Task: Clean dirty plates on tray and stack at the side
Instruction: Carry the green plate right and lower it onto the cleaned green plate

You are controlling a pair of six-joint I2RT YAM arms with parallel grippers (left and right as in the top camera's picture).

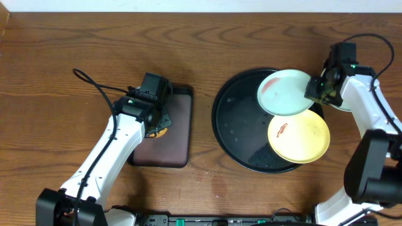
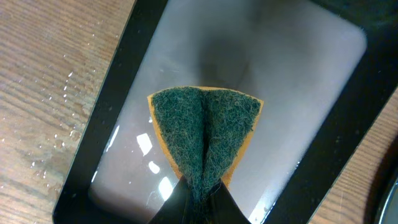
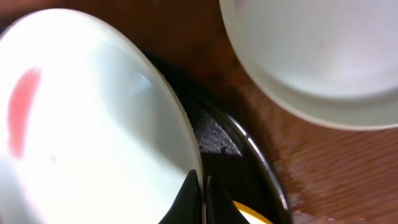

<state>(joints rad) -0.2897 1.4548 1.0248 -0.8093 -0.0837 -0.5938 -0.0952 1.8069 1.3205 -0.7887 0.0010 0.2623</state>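
Observation:
Over the round black tray (image 1: 235, 125), my right gripper (image 1: 317, 91) is shut on the right rim of a pale blue-white plate (image 1: 286, 92) with a red smear. In the right wrist view its fingers (image 3: 186, 202) pinch that plate (image 3: 93, 124) at the edge. A pale yellow plate (image 1: 300, 137) with a small red smear lies on the tray just in front of it. Another pale plate (image 3: 323, 56) rests on the wood beyond the tray's rim (image 3: 249, 149). My left gripper (image 2: 202, 202) is shut on a folded green and orange sponge (image 2: 205, 130).
A smaller dark rectangular tray (image 1: 173, 147) holding shallow liquid (image 2: 280, 93) lies left of the round tray, under my left gripper. Water drops dot the wood (image 2: 56, 118) beside it. The table's back edge runs along the top of the overhead view.

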